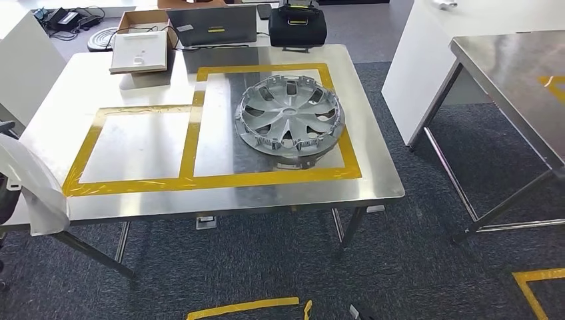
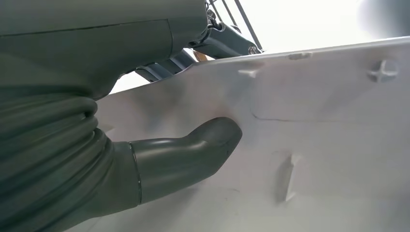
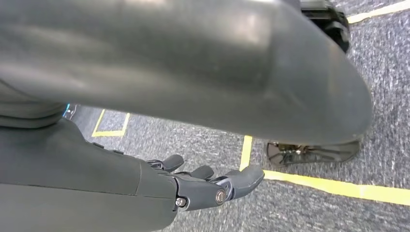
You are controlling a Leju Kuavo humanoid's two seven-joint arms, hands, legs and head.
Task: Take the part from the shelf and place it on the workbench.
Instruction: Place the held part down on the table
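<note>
White plastic part [image 2: 314, 145] takes up much of the left wrist view, a pale moulded panel with small raised ribs and a cross-shaped boss. The left hand [image 2: 145, 145] lies against it: the thick grey thumb presses on its face, and darker fingers [image 2: 164, 67] reach past its far edge, so the hand appears to grip the panel by that edge. How far the fingers wrap behind it is hidden. In the head view a white sheet-like piece [image 1: 30, 183], cut off by the frame, hangs at the near left corner of the worktop [image 1: 373, 180], overlapping its edge; most of its shape is out of the picture, and whether it touches the steel cannot be told.

On the worktop, inside the larger of two rectangles marked in yellow tape [image 1: 266, 179], a silver wheel cover [image 1: 290, 115] lies flat. A white flat box [image 1: 138, 52] sits at the far edge, with a laptop [image 1: 212, 25] and a black case [image 1: 297, 25] beyond it.

The right hand [image 3: 212, 186] hangs over grey carpet [image 3: 338, 159] crossed by yellow lines, its fingers loosely extended, slightly apart and holding nothing. A large blurred dark body part covers the rest of that view.
</note>
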